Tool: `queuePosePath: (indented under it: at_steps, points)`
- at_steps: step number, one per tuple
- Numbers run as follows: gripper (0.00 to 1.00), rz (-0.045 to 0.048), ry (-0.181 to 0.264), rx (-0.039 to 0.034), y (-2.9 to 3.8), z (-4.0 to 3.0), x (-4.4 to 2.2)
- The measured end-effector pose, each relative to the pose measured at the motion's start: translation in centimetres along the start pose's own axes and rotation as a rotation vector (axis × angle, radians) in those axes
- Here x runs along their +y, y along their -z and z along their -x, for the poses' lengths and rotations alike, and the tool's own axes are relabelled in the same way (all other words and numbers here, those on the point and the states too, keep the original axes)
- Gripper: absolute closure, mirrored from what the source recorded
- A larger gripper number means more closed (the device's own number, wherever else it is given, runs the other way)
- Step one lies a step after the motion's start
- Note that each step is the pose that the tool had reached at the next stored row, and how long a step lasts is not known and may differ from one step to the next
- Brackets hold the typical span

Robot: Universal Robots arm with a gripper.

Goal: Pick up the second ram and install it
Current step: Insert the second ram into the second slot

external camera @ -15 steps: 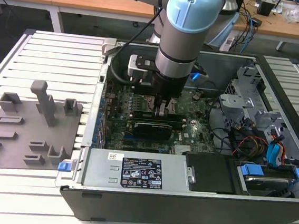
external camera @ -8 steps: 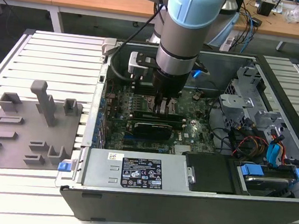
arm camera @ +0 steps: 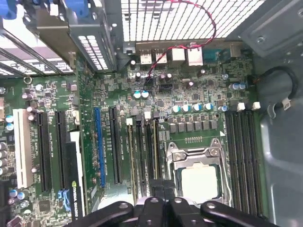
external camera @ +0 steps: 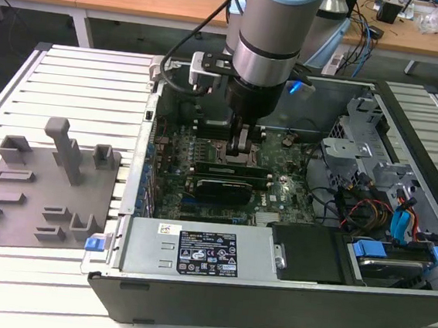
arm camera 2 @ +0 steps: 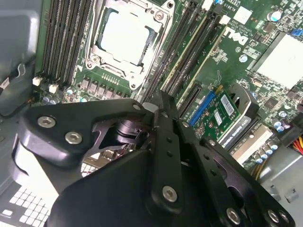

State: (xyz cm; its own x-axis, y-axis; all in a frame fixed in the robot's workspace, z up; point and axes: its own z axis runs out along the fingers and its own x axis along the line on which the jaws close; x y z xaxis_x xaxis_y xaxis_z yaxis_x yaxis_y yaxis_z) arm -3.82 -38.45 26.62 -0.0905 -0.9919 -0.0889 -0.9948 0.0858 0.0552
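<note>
My gripper [external camera: 241, 149] reaches down into the open computer case, over the memory slots [external camera: 230, 168] beside the processor socket [arm camera: 199, 182]. Its two black fingers [arm camera 2: 161, 118] are pressed together, and I see nothing between them. In the first wrist view the gripper [arm camera: 163, 187] has its tips right at the slot nearest the socket. A thin strip seen edge-on [arm camera: 155, 151] stands in that slot and looks like the second ram. Whether the tips touch it is hidden. More long black slots [arm camera 2: 191, 45] run past the gripper [arm camera 2: 160, 100].
The green motherboard [external camera: 278, 193] is ringed by the case walls [external camera: 269, 289], a power supply [external camera: 195, 251], drive cages and loose cables [external camera: 378, 203]. A black card [external camera: 220, 189] lies just in front of the slots. A grey fixture plate [external camera: 41, 193] sits on the slatted table.
</note>
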Motion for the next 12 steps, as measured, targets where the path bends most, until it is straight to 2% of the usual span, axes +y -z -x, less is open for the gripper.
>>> queuePosePath:
  at_steps: [4,7,9,10,12]
  points:
    - [0.89,0.0,0.0,0.0003,0.02,0.0,0.0]
    - [0.7,0.0,0.0,0.0002,0.03,0.0,0.0]
    - [0.7,0.0,0.0,0.0003,0.02,0.0,0.0]
    - [0.64,0.0003,0.0,0.0006,-0.42,-0.04,-0.02]
    - [0.64,0.0003,0.0,0.0005,-1.35,-0.12,-0.07]
